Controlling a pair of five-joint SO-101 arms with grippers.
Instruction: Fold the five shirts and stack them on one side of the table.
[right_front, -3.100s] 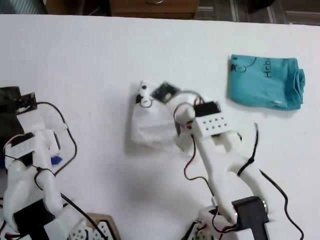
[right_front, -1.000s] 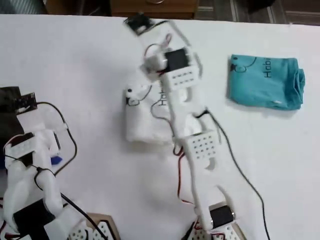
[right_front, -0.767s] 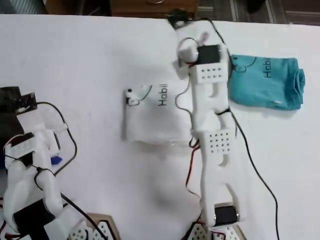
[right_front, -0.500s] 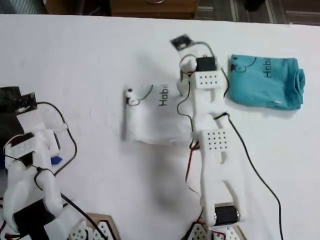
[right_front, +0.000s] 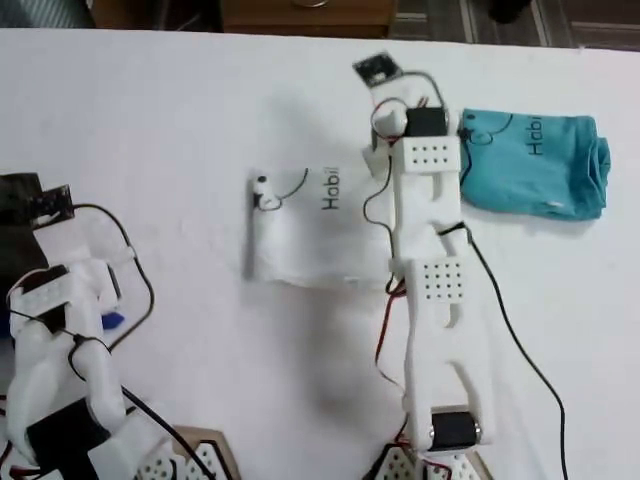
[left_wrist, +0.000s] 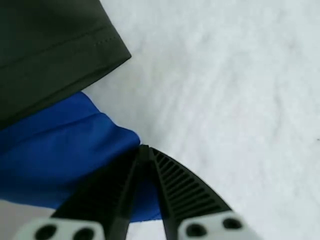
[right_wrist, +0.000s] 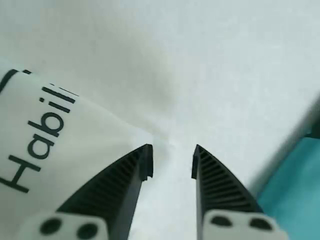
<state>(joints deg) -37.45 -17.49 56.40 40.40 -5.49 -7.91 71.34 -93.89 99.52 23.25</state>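
Right hand (right_wrist: 172, 155) parted narrowly, empty, tips at the corner of the folded white cotton shirt (right_front: 310, 235) on the white table (right_front: 150, 130); folded teal shirt (right_front: 530, 165) just beside. Left hand (left_wrist: 145, 150) closed, tip over blue fabric shirt (left_wrist: 55, 150), dark shirt (left_wrist: 45, 45) adjoining.

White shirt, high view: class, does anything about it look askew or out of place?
The white shirt lies folded on its own, apart from the teal shirt, not stacked on it; its near edge looks slightly uneven.

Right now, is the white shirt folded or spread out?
Folded: the white shirt lies as a compact rectangle, no sleeves sticking out, like the teal shirt.
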